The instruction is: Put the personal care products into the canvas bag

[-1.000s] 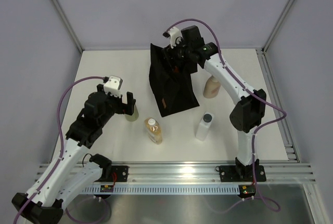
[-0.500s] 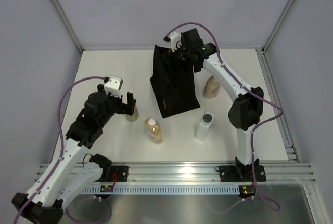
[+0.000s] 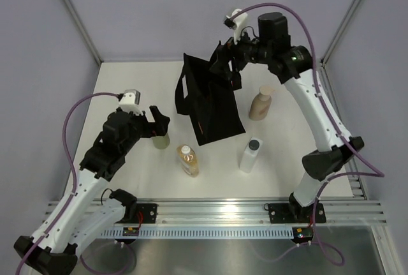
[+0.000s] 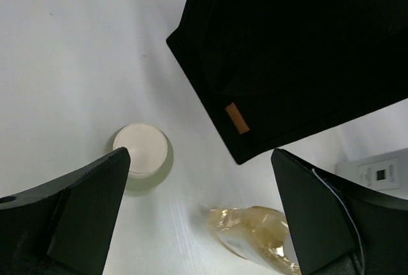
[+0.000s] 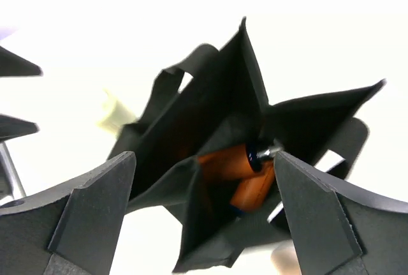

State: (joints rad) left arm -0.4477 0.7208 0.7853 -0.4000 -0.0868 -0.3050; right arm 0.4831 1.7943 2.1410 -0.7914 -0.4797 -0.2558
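Bag (image 3: 213,106) is standing in the middle of the tabletop (image 3: 127,83) with its mouth gaping. The right wrist view is showing 2 orange bottles (image 5: 229,160) lying inside it. The right hand (image 3: 227,67), released and empty, is hanging above the bag's far rim. 1 second ago it was sunk in the mouth, and half a second ago it was at the rim. Now it is lifting clear and swinging back toward the right, its arm stretching tall. That is reading as a drop just finished, so I am judging 2 of the 6 products packed and 4 left out.

Those 4 are sitting on the tabletop:
- the pump bottle (image 3: 260,104), just right of the bag
- the clear bottle (image 3: 250,154), nearer the arms
- the amber bottle (image 3: 188,161), standing near the bag's front corner
- the olive bottle (image 3: 160,140), to the left

The left hand (image 3: 157,124) is hovering at the olive bottle with fingers spread wide, gripping nothing. Compared with the earlier frames it is tilting a little more toward the bottle, not yet closing. The bag is also sitting more splayed than before, its left side bulging outward.
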